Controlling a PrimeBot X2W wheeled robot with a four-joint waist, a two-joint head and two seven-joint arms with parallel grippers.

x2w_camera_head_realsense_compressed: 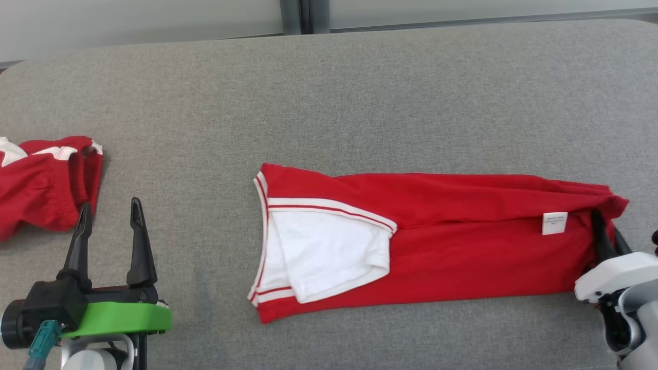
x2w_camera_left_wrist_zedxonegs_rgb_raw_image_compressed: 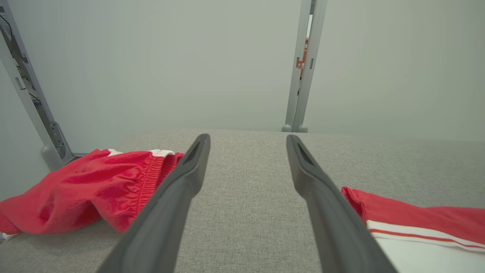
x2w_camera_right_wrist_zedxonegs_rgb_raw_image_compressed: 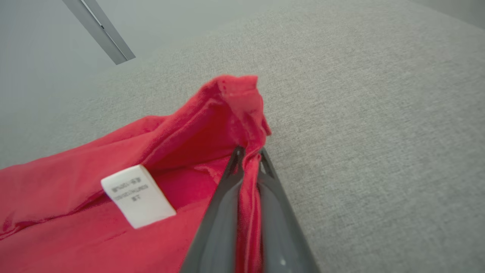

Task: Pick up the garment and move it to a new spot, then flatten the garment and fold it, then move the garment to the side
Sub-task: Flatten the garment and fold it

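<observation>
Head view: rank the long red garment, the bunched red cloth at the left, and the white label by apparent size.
Largest: long red garment, by far.
Next: bunched red cloth, though the frame edge cuts it off, so its full size is unsure.
Smallest: white label.

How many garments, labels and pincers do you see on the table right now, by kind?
Garments: 2, the folded red garment and the red shorts at the left
Care label: 1, white, on the folded red garment
Pincers: 2, the left pincer open and the right pincer shut on the folded red garment's end
Total: 5
</observation>
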